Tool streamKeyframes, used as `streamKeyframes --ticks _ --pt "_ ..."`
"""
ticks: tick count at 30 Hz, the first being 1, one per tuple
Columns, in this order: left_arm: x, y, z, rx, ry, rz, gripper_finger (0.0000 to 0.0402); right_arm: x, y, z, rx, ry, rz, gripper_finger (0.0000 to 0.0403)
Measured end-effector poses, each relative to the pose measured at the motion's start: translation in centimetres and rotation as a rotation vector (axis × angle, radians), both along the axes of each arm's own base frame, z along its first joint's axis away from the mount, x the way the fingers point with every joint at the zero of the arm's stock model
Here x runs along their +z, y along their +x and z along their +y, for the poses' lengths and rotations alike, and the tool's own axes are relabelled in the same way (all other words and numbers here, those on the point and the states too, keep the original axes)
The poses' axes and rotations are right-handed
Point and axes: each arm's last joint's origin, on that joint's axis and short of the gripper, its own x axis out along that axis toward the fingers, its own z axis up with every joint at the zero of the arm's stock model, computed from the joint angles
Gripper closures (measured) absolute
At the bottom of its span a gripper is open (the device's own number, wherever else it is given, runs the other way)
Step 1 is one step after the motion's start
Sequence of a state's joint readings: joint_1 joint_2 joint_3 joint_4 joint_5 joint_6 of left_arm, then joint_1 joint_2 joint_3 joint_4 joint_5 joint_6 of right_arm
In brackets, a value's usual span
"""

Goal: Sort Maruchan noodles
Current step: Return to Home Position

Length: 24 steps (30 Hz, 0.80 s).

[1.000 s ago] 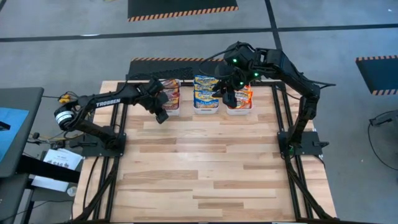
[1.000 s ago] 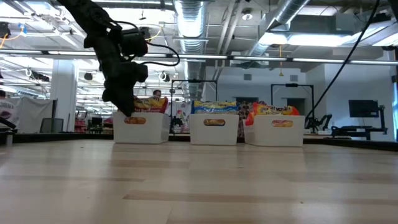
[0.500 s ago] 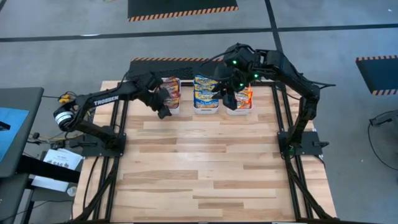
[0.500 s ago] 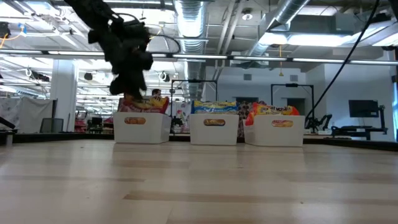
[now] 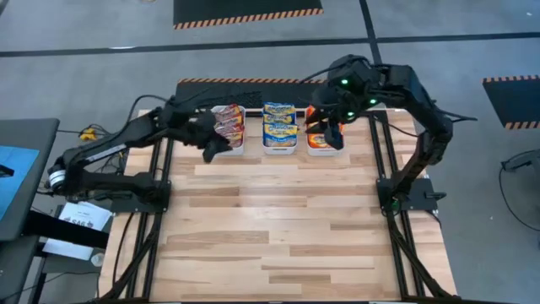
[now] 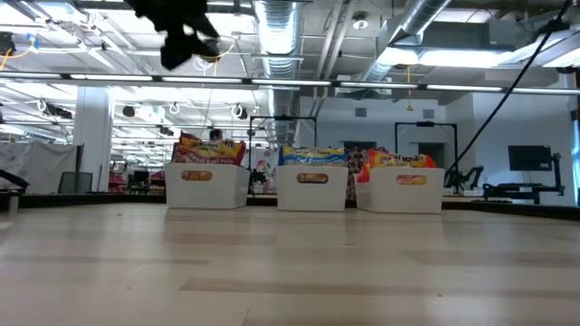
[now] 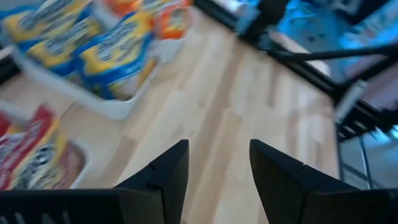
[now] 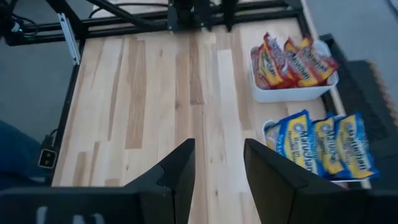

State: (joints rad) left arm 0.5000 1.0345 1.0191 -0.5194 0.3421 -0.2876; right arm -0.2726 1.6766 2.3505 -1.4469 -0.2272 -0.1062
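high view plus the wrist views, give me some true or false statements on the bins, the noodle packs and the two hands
1. The left hand is open and empty. True.
2. The right hand is shut on an orange pack. False: it is open and holds nothing.
3. The blue packs sit in the middle bin. True.
4. The red packs are in the bin on the right arm's side. False: they are in the left bin; the right bin holds the orange packs.
5. One pack lies loose on the table. False: every pack in view is in a bin.
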Motion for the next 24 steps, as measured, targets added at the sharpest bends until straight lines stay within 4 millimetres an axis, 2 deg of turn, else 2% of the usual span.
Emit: streamKeyframes --ticks 3,6,12,15,19,24 --pt "1.3 -0.9 -2.2 -0.078 0.058 -0.061 0.0246 0.6 -1.1 0.3 0.000 -0.032 -0.021 0.0241" --pt "1.9 -2.0 -4.3 -0.155 0.095 -0.151 0.0246 0.3 -2.0 0.3 -0.008 -0.043 -0.016 0.0241" --pt "1.7 -4.7 -7.6 -0.145 0.194 -0.327 0.0246 -3.0 -3.1 -0.1 -0.062 -0.027 -0.050 0.0241" --pt "0.4 -6.0 -8.4 -0.123 0.220 -0.372 0.0246 -5.1 -3.6 -0.2 -0.104 -0.007 -0.105 0.0241" --pt "-2.4 -7.2 -9.1 -0.134 0.222 -0.414 0.0246 -7.2 -4.6 0.1 -0.177 0.069 -0.179 0.0241" --pt "-5.9 -8.2 -9.5 -0.159 0.197 -0.467 0.0246 -8.7 -4.9 1.6 -0.184 0.154 -0.264 0.0241"
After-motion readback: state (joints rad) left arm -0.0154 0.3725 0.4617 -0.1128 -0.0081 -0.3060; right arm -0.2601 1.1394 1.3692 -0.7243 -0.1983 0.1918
